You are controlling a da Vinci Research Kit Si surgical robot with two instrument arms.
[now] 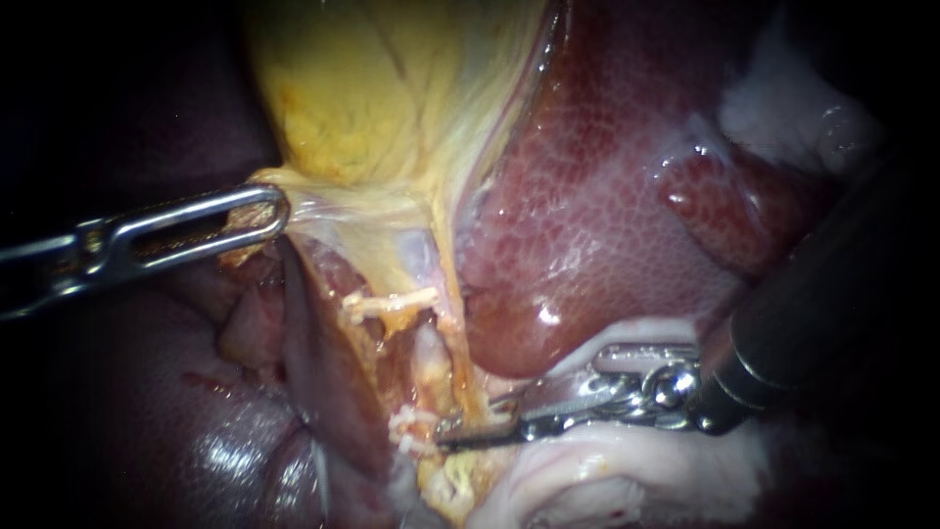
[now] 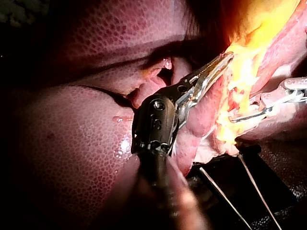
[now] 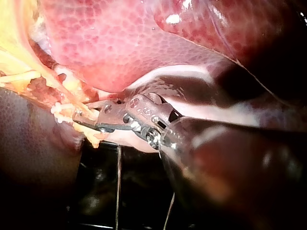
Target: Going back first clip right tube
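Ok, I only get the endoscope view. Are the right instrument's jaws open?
Observer: Yes, the right wrist view shows a gap between the jaws of the right instrument.
Operator: And is the left one pinching?
Observer: Seen side-on in the left wrist view, the jaws of the left instrument lie together on the edge of the gallbladder.
Operator: What's underneath everything?
Observer: A dark surface crossed by thin pale strands.

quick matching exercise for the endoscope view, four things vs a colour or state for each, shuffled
1 gallbladder
2 liver
3 left instrument
4 right instrument

a mottled dark red
b jaws shut on the gallbladder's lower edge
c yellow
d tip below the liver's edge

Pairs: 1-c, 2-a, 3-b, 4-d
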